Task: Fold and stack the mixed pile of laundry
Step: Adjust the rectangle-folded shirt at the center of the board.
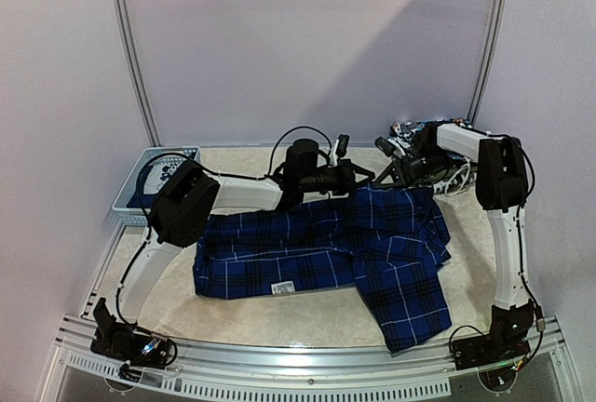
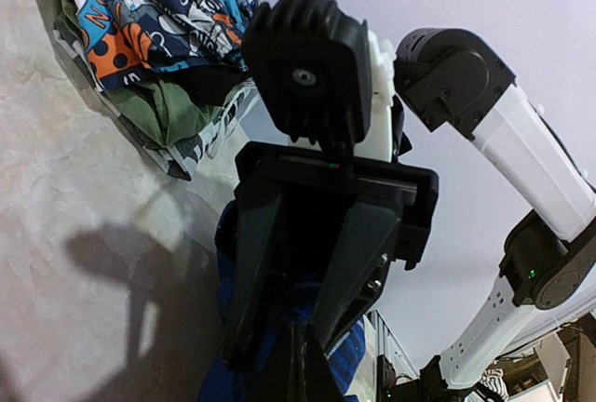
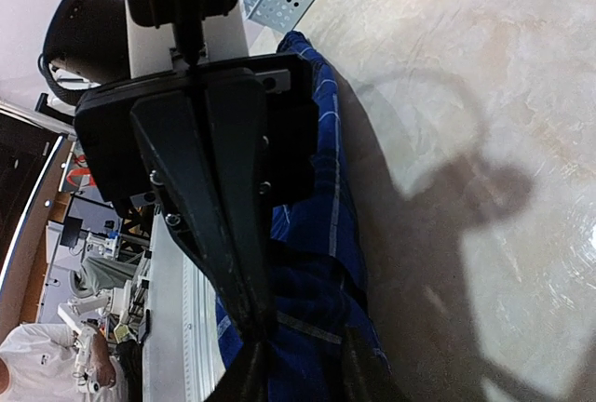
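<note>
The plaid shirt (image 1: 326, 248) is woven cloth, matt and soft, its blue-and-black check creased into slack folds. The garment pile (image 2: 158, 11) is cloth too: smooth printed fabric over a dull olive piece. The counter (image 1: 279, 314) has a pale, marbled, stone-like face, smooth, with a faint sheen where light strikes it. The basket (image 1: 130, 199) is light-blue slotted plastic. The left arm (image 1: 247, 193) and right arm (image 1: 507, 253) have smooth white shells with a slight gloss, and black joints. The left end effector (image 2: 298, 365) and right end effector (image 3: 303, 365) look like matt black plastic. The perforated rail (image 1: 279, 365) is pale, dull metal. The wall (image 1: 298, 39) is flat and matt.
</note>
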Motion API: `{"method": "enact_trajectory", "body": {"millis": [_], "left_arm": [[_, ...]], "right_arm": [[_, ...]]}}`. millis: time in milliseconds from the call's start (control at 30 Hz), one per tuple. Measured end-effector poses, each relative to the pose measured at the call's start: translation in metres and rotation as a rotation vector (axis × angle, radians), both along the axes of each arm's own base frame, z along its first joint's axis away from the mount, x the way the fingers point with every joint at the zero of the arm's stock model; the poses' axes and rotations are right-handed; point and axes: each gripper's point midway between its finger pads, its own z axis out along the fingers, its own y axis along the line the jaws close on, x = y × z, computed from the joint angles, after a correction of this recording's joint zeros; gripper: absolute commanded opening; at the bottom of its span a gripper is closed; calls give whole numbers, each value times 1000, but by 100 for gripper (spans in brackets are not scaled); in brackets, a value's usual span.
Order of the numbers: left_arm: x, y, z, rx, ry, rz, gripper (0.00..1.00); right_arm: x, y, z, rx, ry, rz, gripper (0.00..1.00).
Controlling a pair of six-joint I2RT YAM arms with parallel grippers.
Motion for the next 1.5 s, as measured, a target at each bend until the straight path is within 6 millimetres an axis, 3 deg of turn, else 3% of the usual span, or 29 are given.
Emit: {"method": "enact_trajectory", "body": {"millis": [267, 400, 500, 600, 733, 800, 967, 1100, 1233, 1500], "left_arm": [[1, 1, -4, 12, -2, 5, 39], [-1, 20, -19, 87, 13, 39, 53], [-10, 52, -20, 172, 17, 89, 53], [-27, 88, 3, 237, -21, 137, 46], [-49, 106, 28, 250, -83, 158, 34], [-60, 106, 16, 273, -74, 153, 30], [-77, 111, -65, 418, 23, 155, 28], [-75, 117, -109, 489, 85, 187, 26], [-70, 121, -129, 515, 124, 227, 23], [-65, 121, -131, 510, 157, 263, 19]], "right_arm": [[1, -1, -2, -14, -33, 13, 3], [6, -1, 5, -13, -76, 17, 2], [9, 0, 10, -9, -100, 18, 1], [9, 0, 10, -9, -104, 19, 1], [9, 0, 11, -9, -102, 18, 1], [9, 0, 11, -10, -99, 17, 2], [9, 0, 11, -13, -99, 16, 4], [9, -1, 10, -17, -99, 17, 5], [8, -2, 9, -31, -94, 15, 3], [8, -4, 37, -72, -105, -39, 0]]}}
